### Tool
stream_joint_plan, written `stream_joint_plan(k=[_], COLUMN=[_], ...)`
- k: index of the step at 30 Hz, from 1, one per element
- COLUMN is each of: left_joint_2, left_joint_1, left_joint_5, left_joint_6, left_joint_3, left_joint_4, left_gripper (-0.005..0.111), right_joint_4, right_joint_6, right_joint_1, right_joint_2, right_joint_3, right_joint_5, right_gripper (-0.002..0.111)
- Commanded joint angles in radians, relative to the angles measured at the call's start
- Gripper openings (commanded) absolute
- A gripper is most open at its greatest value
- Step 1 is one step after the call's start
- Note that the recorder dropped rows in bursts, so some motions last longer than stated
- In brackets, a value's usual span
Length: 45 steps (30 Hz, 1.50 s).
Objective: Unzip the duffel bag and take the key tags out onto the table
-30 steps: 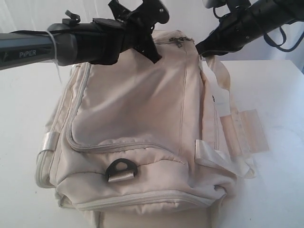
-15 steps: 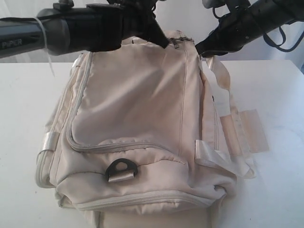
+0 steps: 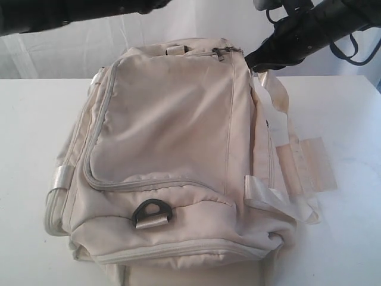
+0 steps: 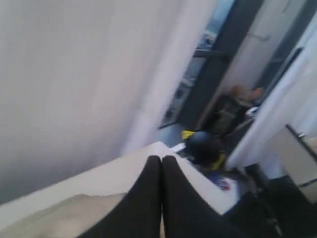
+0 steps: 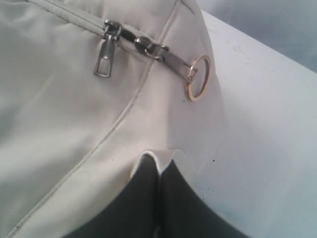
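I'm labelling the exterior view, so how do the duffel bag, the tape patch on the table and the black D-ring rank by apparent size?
Largest to smallest:
1. duffel bag
2. tape patch
3. black D-ring
None look alike in size.

Duffel bag (image 3: 172,131): one, large, cream fabric, standing on end on the table (image 3: 345,119), its broad panel facing me and leaning slightly back. A grey zipper track (image 3: 95,149) curves round the panel's left side and lower edge, closed. A second zipper (image 3: 178,249), also closed, runs across the low pocket. Black D-ring (image 3: 152,210) on a pale tab, low centre. Pale webbing handle (image 3: 277,98) hangs down the right side to the tabletop. At the top end, two metal zipper pulls (image 5: 104,62) sit close together, one carrying a small gold-coloured ring (image 5: 198,78). Table: plain white, broad, extending well beyond the bag on both sides.
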<state>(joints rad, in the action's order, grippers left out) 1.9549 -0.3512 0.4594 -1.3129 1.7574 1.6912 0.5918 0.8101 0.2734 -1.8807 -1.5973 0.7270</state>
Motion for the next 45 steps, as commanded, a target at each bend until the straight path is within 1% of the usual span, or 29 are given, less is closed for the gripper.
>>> stream_joint_plan(k=[1,2,3,4,6,9,13,15,17,18,19,21,23,25,29,38,44,45], left_joint_2=[0.033,0.033,0.033,0.037,0.059,0.105,0.176,0.2,0.211,0.216,0.218,0.222,0.23,0.237,0.266,0.312,0.336,0.338], left_joint_1=[0.093,0.058,0.033,-0.023,-0.087,-0.158,-0.21,-0.222,-0.23,-0.23,-0.23,-0.23,-0.23,-0.23,-0.231,-0.231,-0.231,-0.231], left_joint_5=[0.304,0.295,0.279,0.263,0.263,0.263,0.251,0.228,0.202,0.187,0.179,0.161,0.138,0.111,0.072,0.0,-0.023,-0.025], left_joint_6=[0.556,0.671,0.76,0.875,0.993,1.113,1.135,1.167,1.218,1.247,1.251,1.253,1.253,1.253,1.253,1.253,1.253,1.253], left_joint_3=[0.089,0.131,0.166,0.22,0.293,0.394,0.488,0.509,0.51,0.51,0.51,0.51,0.51,0.51,0.51,0.51,0.51,0.51], left_joint_4=[-0.504,-0.74,-0.877,-1.116,-1.315,-1.465,-1.477,-1.475,-1.472,-1.468,-1.461,-1.455,-1.426,-1.408,-1.377,-1.355,-1.36,-1.36], left_gripper=[0.0,0.0,0.0,0.0,0.0,0.0,0.0,0.006,0.018,0.029,0.037,0.058,0.068,0.068,0.063,0.062,0.054,0.051], right_joint_4=[0.04,0.04,0.04,0.04,0.04,0.04,0.04,0.04,0.042,0.042,0.044,0.044,0.044,0.044,0.044,0.044,0.044,0.044], right_joint_6=[-0.003,-0.003,-0.003,-0.003,-0.003,-0.003,-0.003,-0.003,-0.003,-0.003,-0.003,-0.003,-0.003,-0.003,-0.003,-0.003,-0.003,-0.003], right_joint_1=[-0.005,-0.005,-0.005,-0.005,-0.005,-0.005,-0.005,-0.005,-0.005,-0.005,-0.005,-0.005,-0.005,-0.005,-0.005,-0.005,-0.005,-0.005], right_joint_2=[0.034,0.034,0.034,0.034,0.034,0.034,0.034,0.034,0.034,0.034,0.034,0.034,0.034,0.034,0.034,0.034,0.034,0.034], right_joint_3=[-0.012,-0.012,-0.012,-0.012,-0.012,-0.012,-0.012,-0.012,-0.012,-0.012,-0.012,-0.012,-0.012,-0.012,-0.012,-0.012,-0.012,-0.012], right_joint_5=[-0.035,-0.035,-0.035,-0.035,-0.035,-0.035,-0.032,-0.032,-0.032,-0.032,-0.032,-0.032,-0.032,-0.032,-0.032,-0.032,-0.032,-0.032], right_gripper=[0.0,0.0,0.0,0.0,0.0,0.0,0.0,0.0,0.0,0.0,0.0,0.0,0.0,0.0,0.0,0.0,0.0,0.0])
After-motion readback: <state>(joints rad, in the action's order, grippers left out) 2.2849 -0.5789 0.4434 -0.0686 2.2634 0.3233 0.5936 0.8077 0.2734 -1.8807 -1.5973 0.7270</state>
